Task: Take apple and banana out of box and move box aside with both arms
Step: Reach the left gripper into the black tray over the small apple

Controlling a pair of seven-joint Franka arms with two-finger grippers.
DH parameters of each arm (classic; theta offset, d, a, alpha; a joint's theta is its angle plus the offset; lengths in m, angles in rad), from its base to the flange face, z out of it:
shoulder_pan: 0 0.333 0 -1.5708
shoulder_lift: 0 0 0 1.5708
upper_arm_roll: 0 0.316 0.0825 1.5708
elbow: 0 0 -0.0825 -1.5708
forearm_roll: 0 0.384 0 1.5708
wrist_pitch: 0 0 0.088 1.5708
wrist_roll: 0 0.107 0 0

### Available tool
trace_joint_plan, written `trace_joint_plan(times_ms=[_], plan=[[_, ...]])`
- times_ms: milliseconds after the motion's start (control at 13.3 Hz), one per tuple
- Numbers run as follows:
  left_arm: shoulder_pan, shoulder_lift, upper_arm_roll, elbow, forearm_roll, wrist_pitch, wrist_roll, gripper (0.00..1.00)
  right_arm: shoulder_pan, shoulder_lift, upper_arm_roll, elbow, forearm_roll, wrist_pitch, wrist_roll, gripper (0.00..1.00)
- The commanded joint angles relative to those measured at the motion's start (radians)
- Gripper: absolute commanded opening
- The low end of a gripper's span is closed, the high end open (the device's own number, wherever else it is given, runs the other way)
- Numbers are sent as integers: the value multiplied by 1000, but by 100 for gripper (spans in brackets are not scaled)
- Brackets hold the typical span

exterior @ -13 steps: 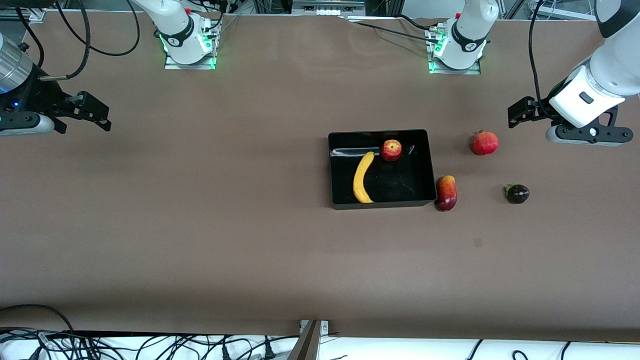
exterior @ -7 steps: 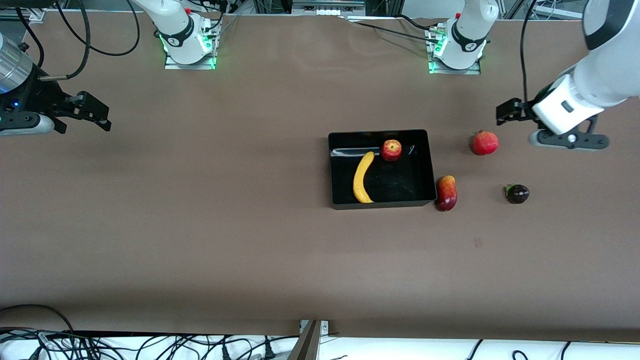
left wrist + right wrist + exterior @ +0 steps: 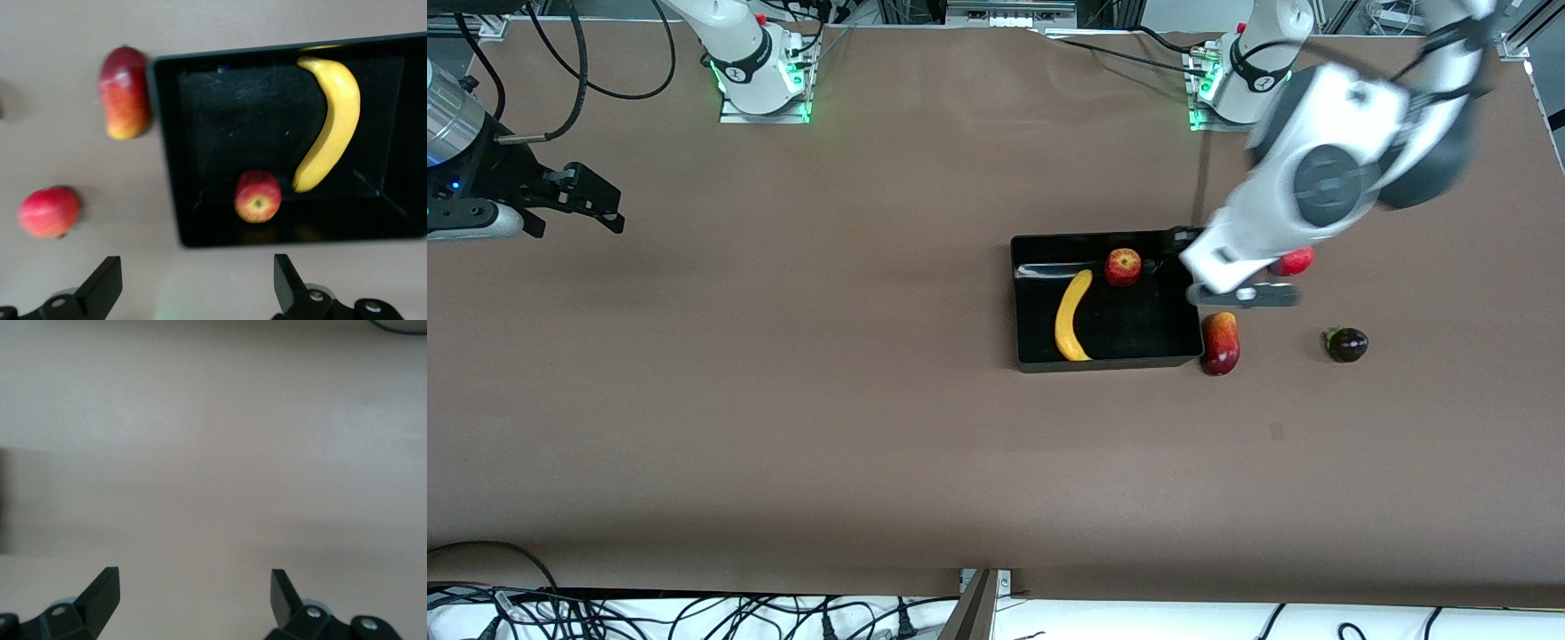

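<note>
Front view, from the right arm's end of the table to the left arm's. Right gripper point(image 3: 596, 203): waits over bare table point(image 3: 800, 400) well apart from the box, fingers apart, holding nothing. Box point(image 3: 1032, 360): rests on the table toward the left arm's end. Banana point(image 3: 1072, 316): lies in the box along the wall toward the right arm's end, one tip close beside the apple. Apple point(image 3: 1123, 267): sits in the box against the wall farther from the camera. Left gripper point(image 3: 1178, 244): hangs over the box corner just beside the apple, fingers wide apart and empty, as the left wrist view confirms. Mango point(image 3: 1221, 343): lies outside, touching or nearly touching the box wall. Pomegranate point(image 3: 1291, 261): partly hidden by the left arm. A small dark fruit point(image 3: 1346, 344) lies well apart from the box.

Step in hand, as judged: the left arm's approach to the apple; nothing is out yet. The next move calls for centring the open fingers over the apple, descending clear of the wall, then closing.
</note>
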Motion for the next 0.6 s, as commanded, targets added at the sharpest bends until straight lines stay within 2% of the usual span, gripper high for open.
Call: trace_joint_plan(times_ms=[0,150,375,525], plan=[[-64,-31,1,-188,32,202,-118,100,-11,4,7,15,2,-6,-14,100],[-108,-31,1,-287,49,326,-176,100,-11,4,7,15,2,-6,-14,100],[-111,-21,0,-422,128,532,-194,100,-11,5,7,15,2,-6,-14,100],[-112,14,0,-451,129,615,-212,100,-11,4,7,15,2,-6,-14,100]])
